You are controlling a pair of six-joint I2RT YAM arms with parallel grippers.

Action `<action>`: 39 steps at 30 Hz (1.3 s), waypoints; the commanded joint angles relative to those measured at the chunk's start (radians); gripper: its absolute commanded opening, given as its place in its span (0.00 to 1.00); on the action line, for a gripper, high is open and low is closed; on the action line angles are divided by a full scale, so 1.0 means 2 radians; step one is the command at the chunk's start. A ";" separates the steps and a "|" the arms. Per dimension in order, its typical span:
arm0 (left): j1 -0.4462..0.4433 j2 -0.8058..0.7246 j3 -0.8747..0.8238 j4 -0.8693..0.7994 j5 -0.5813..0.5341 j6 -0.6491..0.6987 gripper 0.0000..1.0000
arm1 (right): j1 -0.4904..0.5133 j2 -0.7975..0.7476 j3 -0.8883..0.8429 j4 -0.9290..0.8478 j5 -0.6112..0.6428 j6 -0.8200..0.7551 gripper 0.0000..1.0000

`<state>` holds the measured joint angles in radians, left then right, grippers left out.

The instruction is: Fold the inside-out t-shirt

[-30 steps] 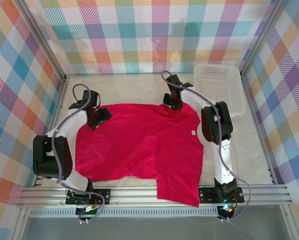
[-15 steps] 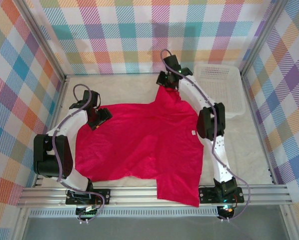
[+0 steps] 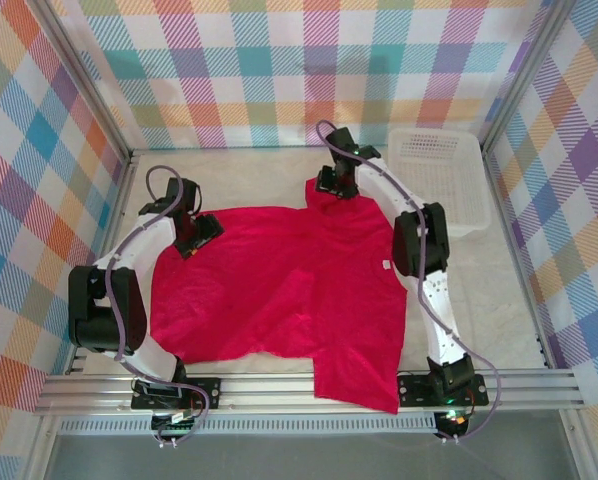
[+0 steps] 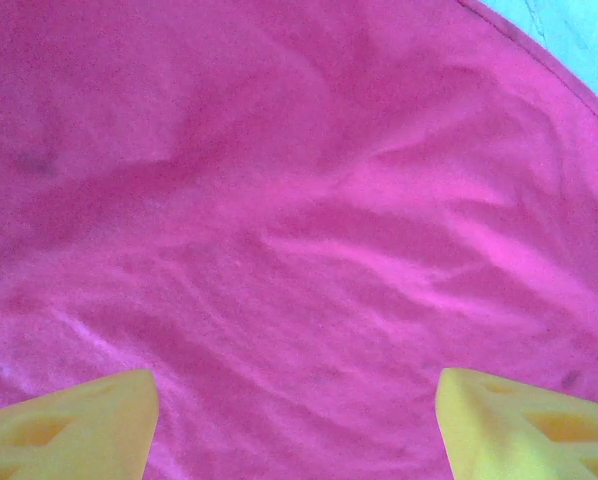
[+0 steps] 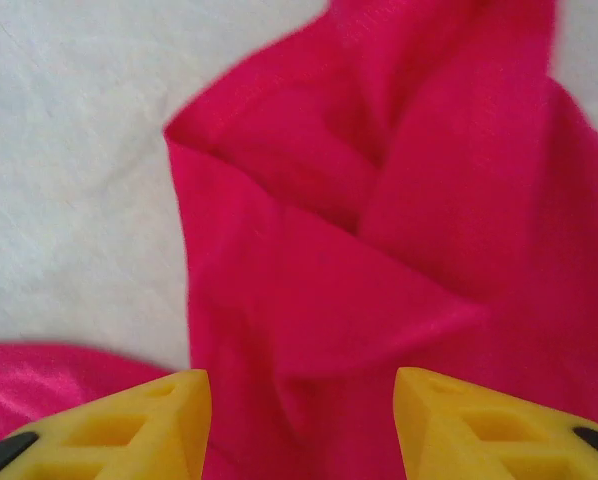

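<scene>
Evidently flattening the crimson-red soft fabric t-shirt [image 3: 279, 290], left pincer [image 4: 294, 410] wide, right pincer [image 5: 297, 410] half-open above it; next, pinch an edge, fold.

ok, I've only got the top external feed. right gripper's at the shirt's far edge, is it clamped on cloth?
Observer: No. In the right wrist view the right gripper has its jaws apart, with a loose peaked fold of the t-shirt lying between them.
Operator: left one?
Observer: The left gripper is open over flat wrinkled cloth, nothing pinched.
Operator: near an edge?
Observer: Yes, the cloth ends at its view's top right corner, bare table beyond.
</scene>
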<state>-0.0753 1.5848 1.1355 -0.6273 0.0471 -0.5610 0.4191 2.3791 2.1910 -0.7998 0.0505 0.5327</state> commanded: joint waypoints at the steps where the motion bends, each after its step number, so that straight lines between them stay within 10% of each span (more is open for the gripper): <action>1: 0.003 0.004 0.017 -0.019 -0.004 0.003 0.73 | -0.003 -0.044 -0.018 0.029 0.032 -0.029 0.52; 19: 0.013 -0.024 0.007 -0.031 -0.008 0.009 0.74 | -0.022 0.090 0.089 -0.003 0.006 0.023 0.52; 27: 0.013 -0.032 0.014 -0.034 -0.008 0.010 0.74 | -0.022 0.097 0.112 0.002 0.008 0.043 0.00; 38: 0.015 -0.018 0.005 -0.020 -0.015 0.005 0.74 | -0.022 0.135 0.225 0.012 0.004 0.053 0.00; 39: 0.014 -0.014 0.005 -0.018 -0.019 0.002 0.74 | -0.022 0.145 0.236 0.020 0.000 0.053 0.12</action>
<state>-0.0555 1.5490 1.1435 -0.6582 0.0319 -0.5571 0.3706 2.6141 2.5923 -0.7803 0.0666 0.6228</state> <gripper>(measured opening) 0.737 0.078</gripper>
